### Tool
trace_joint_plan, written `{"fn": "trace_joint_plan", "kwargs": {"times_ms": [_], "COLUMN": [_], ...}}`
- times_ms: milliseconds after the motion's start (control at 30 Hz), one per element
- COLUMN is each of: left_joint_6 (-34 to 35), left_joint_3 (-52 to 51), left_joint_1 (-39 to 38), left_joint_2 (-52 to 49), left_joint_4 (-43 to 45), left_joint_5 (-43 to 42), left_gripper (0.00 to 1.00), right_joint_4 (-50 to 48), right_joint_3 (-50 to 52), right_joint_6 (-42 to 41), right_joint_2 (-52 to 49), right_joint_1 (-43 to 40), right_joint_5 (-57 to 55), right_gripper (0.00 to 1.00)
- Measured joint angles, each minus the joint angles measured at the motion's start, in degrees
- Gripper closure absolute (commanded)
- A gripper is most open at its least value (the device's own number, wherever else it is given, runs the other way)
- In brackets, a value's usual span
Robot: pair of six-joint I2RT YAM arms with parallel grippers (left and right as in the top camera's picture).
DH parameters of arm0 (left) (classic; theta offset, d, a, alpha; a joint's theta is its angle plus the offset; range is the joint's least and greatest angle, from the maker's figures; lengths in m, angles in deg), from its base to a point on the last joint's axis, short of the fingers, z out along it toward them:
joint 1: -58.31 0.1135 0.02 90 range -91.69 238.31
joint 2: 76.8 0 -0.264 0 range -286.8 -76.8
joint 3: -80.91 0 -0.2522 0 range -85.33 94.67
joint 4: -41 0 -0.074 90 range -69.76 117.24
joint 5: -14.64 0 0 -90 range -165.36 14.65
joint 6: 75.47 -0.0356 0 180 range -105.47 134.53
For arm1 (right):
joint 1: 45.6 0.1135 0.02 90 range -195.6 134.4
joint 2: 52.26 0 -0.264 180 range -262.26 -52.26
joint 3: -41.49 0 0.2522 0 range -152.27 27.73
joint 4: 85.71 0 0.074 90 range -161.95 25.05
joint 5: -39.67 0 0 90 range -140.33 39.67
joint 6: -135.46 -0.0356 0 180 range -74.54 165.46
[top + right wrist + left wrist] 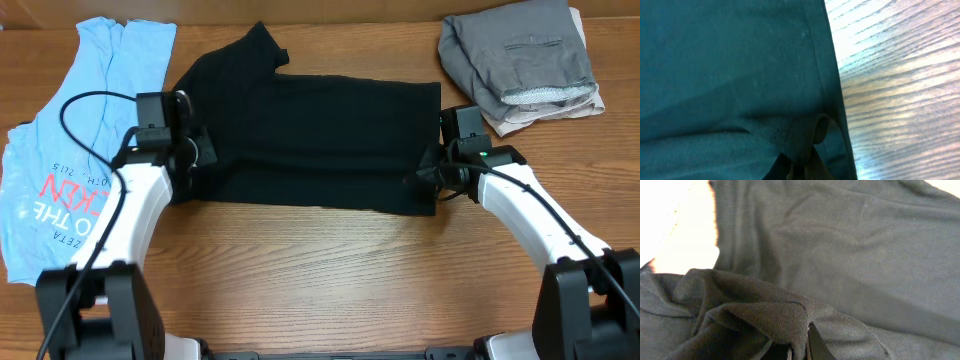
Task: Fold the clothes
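The black T-shirt (310, 140) lies spread across the middle of the wooden table, one sleeve pointing up at the far left. My left gripper (196, 152) is shut on a pinch of its left edge; in the left wrist view the gripper (801, 347) shows with black cloth (840, 255) bunched between the jaws. At the shirt's right hem my right gripper (432, 170) is shut on a fold; the right wrist view shows that gripper (805, 162) clamping the hem (827, 90). The light blue shirt (70, 150) with red-and-white lettering lies at the far left.
Folded grey trousers (525, 60) sit on a pale garment at the back right corner. Bare wood table (330, 270) runs along the front, between the two arm bases.
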Motion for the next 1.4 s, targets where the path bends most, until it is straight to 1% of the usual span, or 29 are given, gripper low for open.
{"fn": "trace_joint_plan", "kwargs": {"times_ms": [100, 233, 267, 367, 467, 500, 533, 567, 600, 633, 667, 700, 800, 933, 1033, 1100, 1200, 1300, 1400], "left_joint_6": [0.26, 0.96, 1.09, 1.62, 1.79, 1.79, 1.79, 1.92, 1.9, 1.99, 1.95, 1.95, 2.03, 1.66, 0.26, -0.7, -4.04, -6.23, -7.87], "left_joint_3": [-0.02, -0.07, -0.07, -0.09, -0.2, -0.22, -0.24, -0.31, -0.33, -0.33, -0.33, -0.33, -0.28, 2.71, 7.63, 11.21, 16.44, 21.49, 26.18], "left_joint_1": [-0.28, -0.28, -0.28, -0.28, -0.28, -0.28, -0.28, -0.28, -0.28, -0.28, -0.28, -0.28, -0.28, -0.28, -0.28, -0.28, -0.28, -0.28, -0.52], "left_joint_2": [-2.91, -6.56, -7.1, -9.49, -11.1, -11.5, -11.85, -12.02, -12.13, -12.17, -12.17, -12.17, -12.17, -12.17, -11.78, -10.16, -6.4, -3.63, -2.21], "left_joint_4": [2.34, 5.31, 5.66, 7.85, 9.92, 10.69, 11.21, 11.89, 12.52, 13.35, 14.03, 14.82, 14.56, 6.97, 1.16, -2.32, -7.82, -13.22, -21.53], "left_joint_5": [0.17, 0.39, 0.39, 0.42, 0.44, 0.42, 0.42, 0.42, 0.44, 0.44, 0.42, 0.42, 0.44, -0.13, -1.7, -3.48, -7.43, -9.66, -10.38], "left_gripper": [0.93, 0.89, 0.85, 0.79, 0.75, 0.71, 0.6, 0.46, 0.3, 0.18, 0.07, 0.0, 0.0, 0.0, 0.0, 0.0, 0.0, 0.0, 0.0], "right_joint_4": [-1.2, -3.72, -4.35, -5.68, -6.88, -7.02, -7.28, -7.34, -7.39, -7.39, -7.41, -7.48, -7.61, -1.42, 5.49, 10.86, 20.17, 24.0, 26.01], "right_joint_3": [0.0, -0.02, 0.0, 0.0, 0.0, -0.02, 0.0, -0.02, -0.02, -0.02, -0.02, -0.02, -0.07, -3.21, -8.87, -14.05, -23.87, -30.99, -33.51], "right_joint_6": [-0.02, -0.02, -0.02, -0.02, -0.04, -0.04, -0.07, 0.04, -0.09, -0.09, -0.33, -0.02, -0.26, 0.02, 1.14, 2.82, 5.29, 7.65, 9.07], "right_joint_2": [-1.42, -3.45, -4.09, -5.68, -6.23, -6.23, -6.23, -6.23, -6.23, -6.23, -6.23, -6.23, -6.23, -6.21, -5.84, -4.92, -2.93, -1.46, -0.2], "right_joint_1": [0.0, 0.0, 0.0, -0.11, -0.42, -0.44, -0.46, -0.46, -0.5, -0.57, -0.66, -0.7, -0.74, -0.74, -0.74, -0.74, -0.72, -0.74, -0.74], "right_joint_5": [-0.42, -0.81, -1.03, -1.53, -1.73, -1.73, -1.81, -1.86, -1.9, -2.08, -2.12, -2.12, -2.16, -1.42, -0.66, 0.07, 1.09, 1.38, 1.95], "right_gripper": [0.96, 0.96, 0.96, 0.96, 0.95, 0.89, 0.8, 0.64, 0.5, 0.4, 0.32, 0.29, 0.27, 0.23, 0.2, 0.09, 0.02, 0.0, 0.0]}}
